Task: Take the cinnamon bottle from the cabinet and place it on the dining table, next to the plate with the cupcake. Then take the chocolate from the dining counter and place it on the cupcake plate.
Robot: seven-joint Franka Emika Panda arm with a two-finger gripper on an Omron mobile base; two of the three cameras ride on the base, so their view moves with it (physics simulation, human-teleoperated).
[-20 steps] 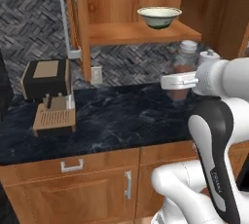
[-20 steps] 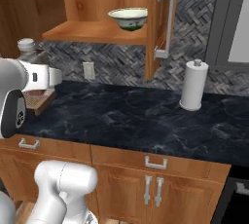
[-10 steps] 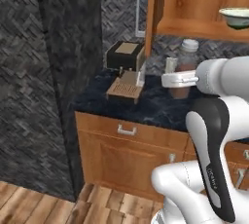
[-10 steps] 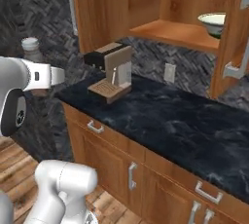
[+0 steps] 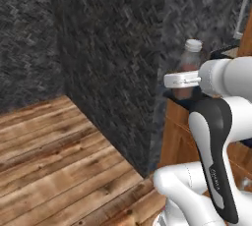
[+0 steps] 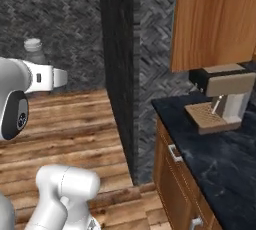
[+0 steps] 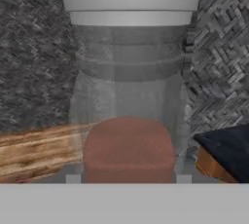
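The bottle (image 5: 191, 68) is being gripped upright in the claw (image 5: 178, 79), cap at twelve o'clock, carried off the bench (image 6: 222, 149); table and plate are being sought elsewhere.

A clear grey-capped cinnamon bottle (image 6: 33, 50) rises behind the white gripper (image 6: 56, 77); a dark coffee machine (image 6: 222, 95) stands on the black marble bench (image 6: 227, 161).

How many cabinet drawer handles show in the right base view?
2. One handle sits on the cabinet front below the coffee machine; a second handle shows at the bottom edge, partly cut off. More may lie outside the picture.
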